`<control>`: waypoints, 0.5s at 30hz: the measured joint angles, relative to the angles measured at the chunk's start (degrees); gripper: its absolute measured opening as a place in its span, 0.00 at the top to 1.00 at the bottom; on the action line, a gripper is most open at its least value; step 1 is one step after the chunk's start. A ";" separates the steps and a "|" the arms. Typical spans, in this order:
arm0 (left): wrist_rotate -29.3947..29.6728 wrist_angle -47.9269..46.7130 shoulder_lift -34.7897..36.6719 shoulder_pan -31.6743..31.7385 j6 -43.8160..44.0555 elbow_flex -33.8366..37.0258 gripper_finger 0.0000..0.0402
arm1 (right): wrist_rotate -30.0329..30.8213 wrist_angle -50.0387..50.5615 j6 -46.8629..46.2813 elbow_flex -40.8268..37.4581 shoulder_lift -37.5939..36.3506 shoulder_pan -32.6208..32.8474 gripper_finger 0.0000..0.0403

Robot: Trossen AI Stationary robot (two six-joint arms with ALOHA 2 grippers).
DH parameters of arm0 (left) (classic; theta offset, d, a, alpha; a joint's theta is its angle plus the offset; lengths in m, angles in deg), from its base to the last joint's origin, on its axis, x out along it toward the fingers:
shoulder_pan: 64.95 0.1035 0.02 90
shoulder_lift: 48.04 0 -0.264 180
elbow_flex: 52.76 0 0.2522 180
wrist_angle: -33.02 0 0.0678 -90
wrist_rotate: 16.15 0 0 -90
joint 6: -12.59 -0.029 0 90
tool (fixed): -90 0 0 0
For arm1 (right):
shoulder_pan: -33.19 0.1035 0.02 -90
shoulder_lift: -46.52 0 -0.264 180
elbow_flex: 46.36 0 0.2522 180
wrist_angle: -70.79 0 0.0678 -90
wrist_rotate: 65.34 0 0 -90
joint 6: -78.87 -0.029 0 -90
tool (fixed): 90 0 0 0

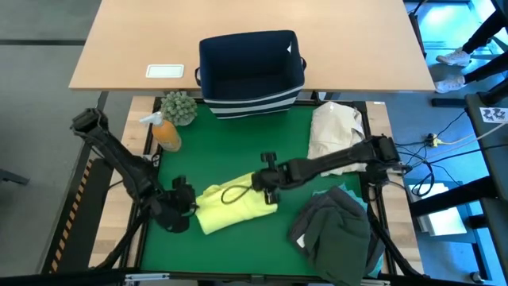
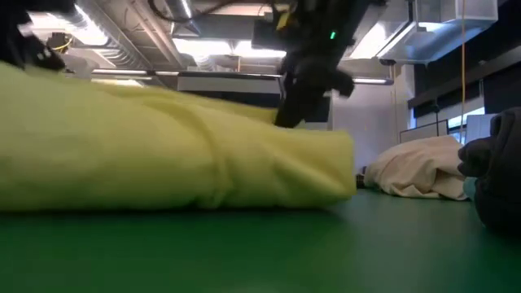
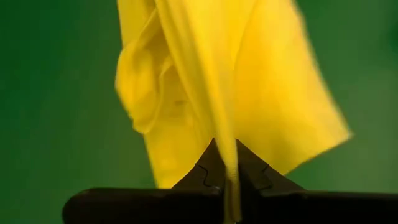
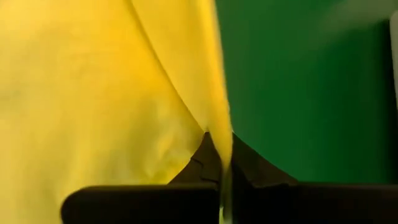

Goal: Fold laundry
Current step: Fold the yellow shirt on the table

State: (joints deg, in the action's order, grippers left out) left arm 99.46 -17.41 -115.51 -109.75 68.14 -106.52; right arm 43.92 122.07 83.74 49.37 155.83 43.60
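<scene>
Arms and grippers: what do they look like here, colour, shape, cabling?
Both arms are black jointed links. A thin dark cable loops beside the right gripper; the left gripper is a blocky black head. In the wrist views each shows two dark wedge-shaped fingers on a flat black bar. No markings visible.

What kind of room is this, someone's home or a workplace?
Probably a lab or workshop, not a home: bare ceiling ducts and strip lights overhead, a green work mat on a metal frame, and loose cables across the floor.

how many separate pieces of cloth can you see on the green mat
4, possibly more hidden in the pile: bright yellow-green shirt at the front centre, dark olive-grey garment pile at front right, turquoise cloth peeking from under it, cream-beige cloth bundle at back right.
</scene>
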 joint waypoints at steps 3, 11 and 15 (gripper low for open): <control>-3.58 1.23 0.19 3.36 0.02 3.47 1.00 | -4.55 -5.77 0.07 -3.88 -0.09 -3.48 1.00; -8.10 10.26 0.15 7.86 -0.35 10.39 0.96 | -9.81 -10.41 -1.08 -9.21 -0.09 -5.05 0.97; -9.33 9.84 0.15 9.05 -0.48 10.24 0.89 | -9.09 -9.93 -1.92 -9.30 -0.09 -5.25 0.90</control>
State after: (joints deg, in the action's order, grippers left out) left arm 90.14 -7.56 -115.37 -100.70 67.65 -96.28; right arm 34.83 112.14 81.82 40.07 155.75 38.35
